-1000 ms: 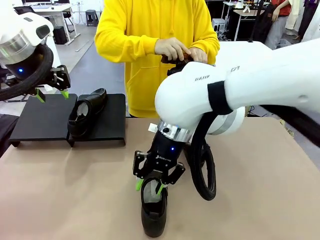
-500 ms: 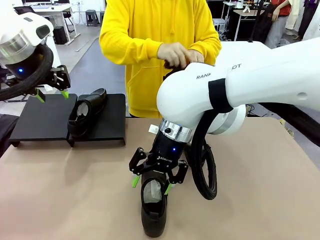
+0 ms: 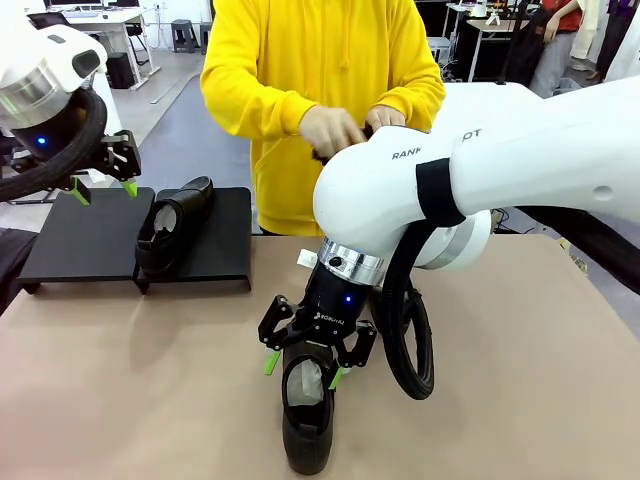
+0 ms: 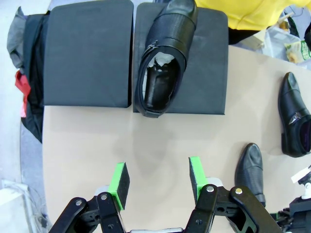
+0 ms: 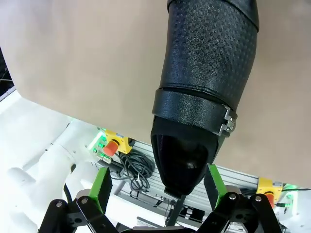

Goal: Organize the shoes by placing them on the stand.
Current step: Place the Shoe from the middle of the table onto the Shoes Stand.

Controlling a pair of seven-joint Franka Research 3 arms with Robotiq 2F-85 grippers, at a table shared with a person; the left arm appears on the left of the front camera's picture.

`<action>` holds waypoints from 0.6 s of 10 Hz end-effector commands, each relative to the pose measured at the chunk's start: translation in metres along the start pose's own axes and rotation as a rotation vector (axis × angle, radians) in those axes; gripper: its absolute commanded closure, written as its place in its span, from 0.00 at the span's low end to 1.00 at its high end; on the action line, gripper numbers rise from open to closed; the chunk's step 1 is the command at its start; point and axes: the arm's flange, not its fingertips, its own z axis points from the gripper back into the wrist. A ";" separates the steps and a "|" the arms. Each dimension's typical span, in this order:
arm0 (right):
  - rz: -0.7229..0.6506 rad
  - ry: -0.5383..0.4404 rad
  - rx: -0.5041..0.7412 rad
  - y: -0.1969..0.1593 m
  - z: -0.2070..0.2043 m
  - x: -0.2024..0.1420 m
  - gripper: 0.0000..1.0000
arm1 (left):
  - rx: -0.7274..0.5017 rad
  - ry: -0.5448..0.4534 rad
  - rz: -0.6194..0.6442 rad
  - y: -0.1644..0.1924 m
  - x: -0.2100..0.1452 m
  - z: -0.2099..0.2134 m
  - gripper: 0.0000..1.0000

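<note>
One shoe (image 3: 172,228) is sitting on the stand (image 3: 80,240), others lying on the tabletop (image 3: 120,380).
Front view: the right fingers (image 3: 336,377) are standing open astride the opening of a second shoe (image 3: 307,430) on the tabletop, while the left fingers (image 3: 129,187) are hanging open and empty near the stand. The left wrist view is adding two shoes (image 4: 293,116) (image 4: 250,170) lying on the tabletop beside the stand. The right wrist view is revealing the straddled shoe's buckled strap (image 5: 194,114).
</note>
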 end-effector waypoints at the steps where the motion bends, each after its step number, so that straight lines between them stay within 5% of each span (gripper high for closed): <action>1: -0.013 -0.023 -0.011 0.004 0.000 -0.002 0.00 | 0.003 -0.002 -0.003 0.002 0.001 0.001 0.34; 3: 0.040 -0.050 -0.018 -0.005 0.022 -0.022 0.00 | 0.000 0.000 0.000 0.000 0.000 0.000 0.34; 6: -0.171 -0.248 0.072 -0.076 0.101 -0.058 0.00 | -0.138 0.108 0.060 -0.055 -0.062 0.023 0.34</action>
